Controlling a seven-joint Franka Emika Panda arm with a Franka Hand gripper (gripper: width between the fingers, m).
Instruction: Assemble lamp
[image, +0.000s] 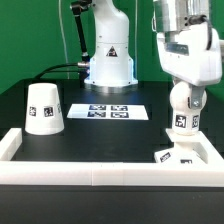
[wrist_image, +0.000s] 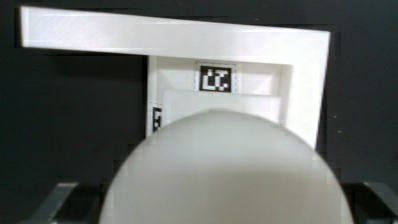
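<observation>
Stands rooted at the back on a white base, sends the arm up past the top of the exterior view, and hangs back in at that view's right with the wrist near vertical. Points the gripper straight down and clamps the bulb by its round top, up off the table. Shows only slivers of dark fingers in the wrist view, one on each side of the ball, jaws spread just wide enough to hug it.
</observation>
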